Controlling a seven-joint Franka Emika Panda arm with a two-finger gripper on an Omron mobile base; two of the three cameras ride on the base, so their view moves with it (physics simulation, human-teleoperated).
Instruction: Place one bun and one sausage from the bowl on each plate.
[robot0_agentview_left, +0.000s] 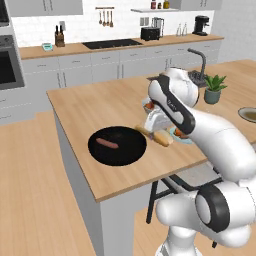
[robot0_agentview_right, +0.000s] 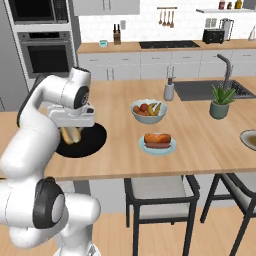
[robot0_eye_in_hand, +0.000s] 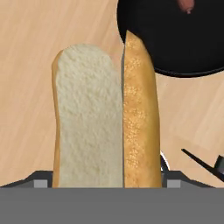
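left base view: the hand (robot0_agentview_left: 156, 131) hangs low over the bench (robot0_agentview_left: 90, 105), mostly hidden behind the arm's own wrist, w/ a bun (robot0_agentview_left: 161, 137) held right under it. the wide black bowl (robot0_agentview_left: 117, 145) sits just beside the hand, w/ one sausage (robot0_agentview_left: 107, 143) left in it. the light blue plate (robot0_agentview_left: 183, 138) is close on the hand's other side, mostly covered by the arm. the second plate (robot0_agentview_left: 248, 114) is well apart, at the right edge of the picture.

right base view: hand (robot0_agentview_right: 71, 131) w/ bun (robot0_agentview_right: 71, 134) hanging below it, over the near rim of the bowl (robot0_agentview_right: 90, 142). blue plate (robot0_agentview_right: 157, 148) lies away from the hand and already carries a bun + sausage. the fruit bowl (robot0_agentview_right: 149, 111) is behind that plate. olive plate (robot0_agentview_right: 249, 137) is farthest from the hand and looks bare, tho cut off by the frame.

hand view: bun (robot0_eye_in_hand: 103, 118) runs straight out from the hand, split open, pale crumb on one half, seeded crust on the other. jaws stand wide, clamped on the bun's wide body. bowl (robot0_eye_in_hand: 175, 43) beyond the bun's tip, sausage (robot0_eye_in_hand: 187, 4) at its far edge.

progress, my read: about half done. blue plate finished, second bun in hand, needs carrying to the olive plate, then the last sausage after it.
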